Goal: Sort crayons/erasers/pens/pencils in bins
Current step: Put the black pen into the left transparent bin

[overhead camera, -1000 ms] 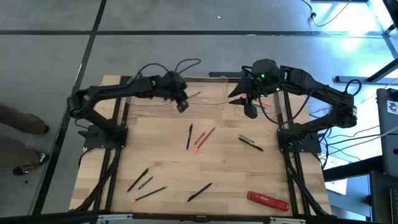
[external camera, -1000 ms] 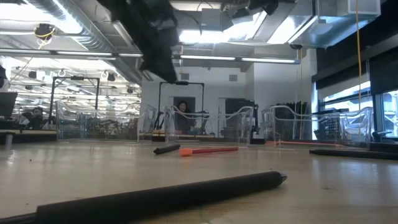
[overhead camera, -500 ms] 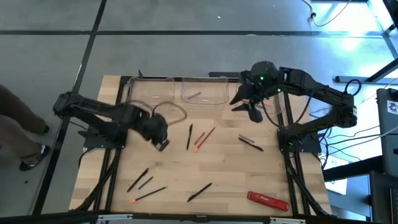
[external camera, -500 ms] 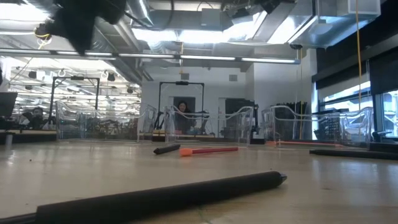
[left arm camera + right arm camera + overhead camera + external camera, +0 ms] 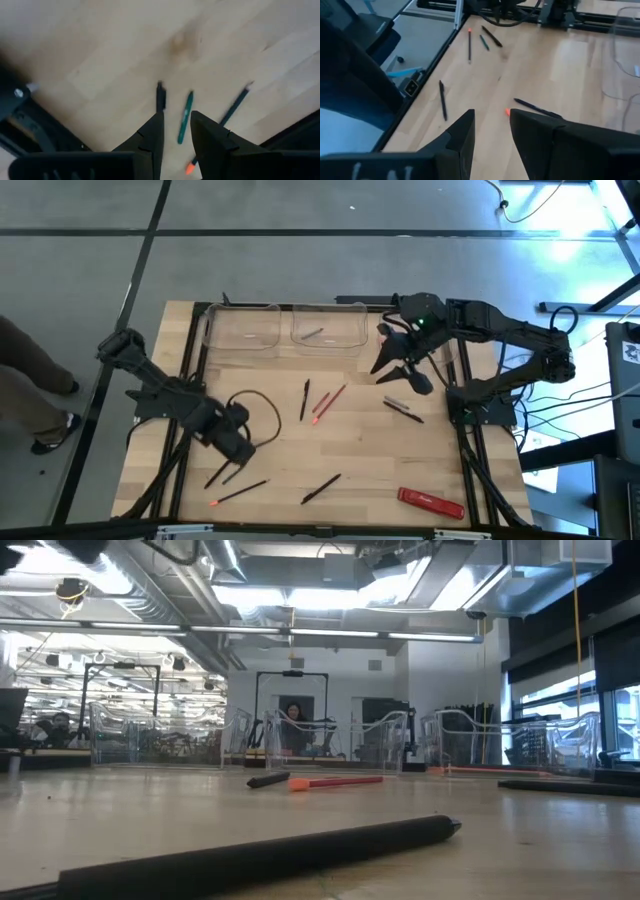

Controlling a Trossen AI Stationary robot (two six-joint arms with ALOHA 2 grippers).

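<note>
My left gripper point(image 5: 238, 448) is open and empty above the table's near left. Just below it lie a green pen point(image 5: 185, 118), a short black pen point(image 5: 160, 97) and a black pen with an orange tip point(image 5: 234, 106). My right gripper point(image 5: 400, 372) is open and empty, in front of the right bin point(image 5: 452, 352). The left bin point(image 5: 240, 328) and the middle bin point(image 5: 328, 325) stand at the far edge. The middle bin holds one thin stick point(image 5: 312, 333). More pens point(image 5: 305, 400) lie flat in the middle of the table.
Red pencils point(image 5: 331, 401) lie mid-table and a light grey pen and a black pen lie right of them. A black pen point(image 5: 320, 488) and a flat red bar point(image 5: 432, 502) lie near the front edge. A loose cable point(image 5: 262, 412) loops from my left arm.
My left gripper has swung from the middle bin's left end toward the table's near left, and now stands over the pens there. My right gripper has moved a little from the right bin toward the near edge.
</note>
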